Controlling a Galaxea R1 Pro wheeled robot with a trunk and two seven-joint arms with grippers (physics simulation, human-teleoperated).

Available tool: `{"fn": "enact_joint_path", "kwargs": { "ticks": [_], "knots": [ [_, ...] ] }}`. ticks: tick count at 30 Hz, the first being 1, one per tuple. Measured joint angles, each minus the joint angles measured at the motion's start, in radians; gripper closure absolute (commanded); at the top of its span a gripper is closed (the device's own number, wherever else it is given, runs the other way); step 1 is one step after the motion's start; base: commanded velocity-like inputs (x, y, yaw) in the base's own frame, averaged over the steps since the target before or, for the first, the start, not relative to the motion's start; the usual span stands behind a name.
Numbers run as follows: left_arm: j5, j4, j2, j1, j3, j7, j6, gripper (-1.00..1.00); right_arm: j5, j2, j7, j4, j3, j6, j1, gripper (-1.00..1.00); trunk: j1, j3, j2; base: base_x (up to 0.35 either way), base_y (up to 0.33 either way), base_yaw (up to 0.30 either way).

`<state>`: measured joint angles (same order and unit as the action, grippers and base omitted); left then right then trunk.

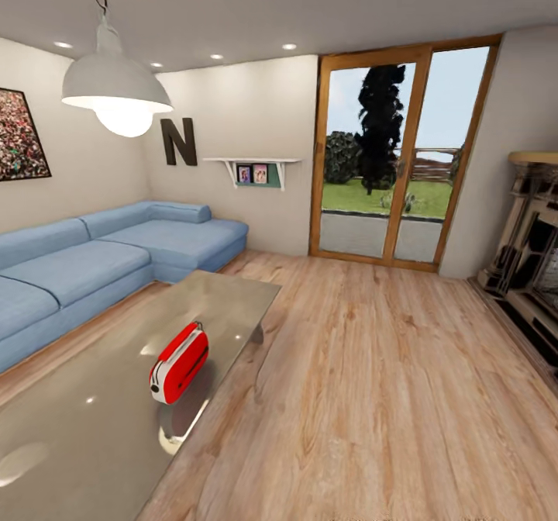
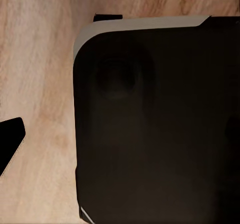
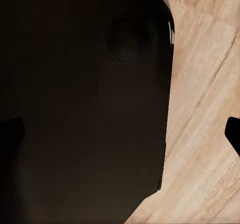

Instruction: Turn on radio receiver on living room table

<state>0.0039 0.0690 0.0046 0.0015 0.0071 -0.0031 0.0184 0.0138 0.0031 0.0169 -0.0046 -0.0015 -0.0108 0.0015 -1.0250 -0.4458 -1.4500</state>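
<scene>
Living room (image 1: 364, 350), light wood plank floor, off-white walls, recessed ceiling spots.

Left wrist view: left jaws — one dark fingertip (image 2: 11, 143) enters from the frame edge; the mate is not seen, so whether they are open or closed cannot be told. A large dark rounded robot panel (image 2: 155, 124) with a pale rim lies beyond it, plank floor behind.

Right wrist view: right jaws — dark fingertip (image 3: 233, 133) at one edge, another dark shape at the opposite edge against the robot's dark body (image 3: 85, 99). Nothing lies between them; their true state cannot be told. Plank floor beside the body.

Head view, working outward:
- Radio (image 1: 180, 362): red, white band, dial face toward 7 o'clock, thin handle on top. Stands upright on the bench, near the edge that faces the open floor.
- Bench (image 1: 93, 428): low, glossy grey top, occupies the 7 to 8 o'clock part of the frame; reflects ceiling lights and the radio.
- Blue corner sofa (image 1: 85, 261) at 9 o'clock, behind the bench.
- White pendant lamp (image 1: 116, 91) at 10 to 11 o'clock, lit.
- Crowd picture (image 1: 19, 135) at the 9 o'clock edge.
- Dark letter N (image 1: 178, 142) on the wall, small shelf (image 1: 252, 166) with two photos just beside it.
- Wood-framed glass doors (image 1: 395, 156) at 1 o'clock, lawn and dark tree outside.
- Fireplace (image 1: 531, 242) at 3 o'clock.
</scene>
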Motion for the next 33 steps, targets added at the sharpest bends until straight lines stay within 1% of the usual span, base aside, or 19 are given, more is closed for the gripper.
{"fn": "enact_joint_path", "kwargs": {
  "ticks": [23, 27, 33],
  "knots": [
    [0.0, 0.0, 0.0, 0.0, 0.001, 0.0, 0.0, -1.0, 0.0, 0.0, 0.0, 0.0, 0.0, 0.0, 0.0, -1.0, 0.0, 0.011, 0.0, 0.0, 0.0, -0.276],
    [0.0, 0.0, 0.001, 0.0, 0.0, 0.0, 0.0, -1.0, 0.0, -0.001, 0.0, 0.0, 0.0, 0.0, 0.0, -1.0, 0.0, 0.012, 0.0, 0.132, 0.0, -0.154],
    [0.003, 0.0, 0.002, 0.0, -0.001, 0.0, -0.001, -1.0, 0.0, -0.001, -0.001, 0.0, 0.0, 0.0, 0.0, -1.0, 0.0, 0.013, 0.0, 0.284, 0.0, -0.03]
  ]
}}
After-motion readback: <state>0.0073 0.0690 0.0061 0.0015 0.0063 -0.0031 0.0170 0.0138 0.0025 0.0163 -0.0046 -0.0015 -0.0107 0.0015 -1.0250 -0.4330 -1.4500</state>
